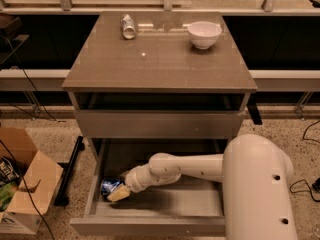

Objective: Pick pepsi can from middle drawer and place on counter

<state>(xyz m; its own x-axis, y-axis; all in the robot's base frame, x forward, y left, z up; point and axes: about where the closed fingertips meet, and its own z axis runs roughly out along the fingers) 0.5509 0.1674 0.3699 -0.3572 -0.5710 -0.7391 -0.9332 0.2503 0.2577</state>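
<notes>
- The counter (160,59) is the glossy grey-brown top of the cabinet.
- The robot's white arm (200,166) reaches leftward, below the counter's front edge.
- The middle drawer (150,226) stands pulled out, below and in front of the counter.
- A cardboard box (30,184) sits on the floor, left of the counter.
- A white bowl (204,34) stands at the counter's back right.
- A silvery can (128,26) lies at the counter's back left.
- The pepsi can (109,186) lies in the drawer, below the counter's front-left corner.
- The gripper (119,194) is against that can; whether it grips it, I cannot tell.
</notes>
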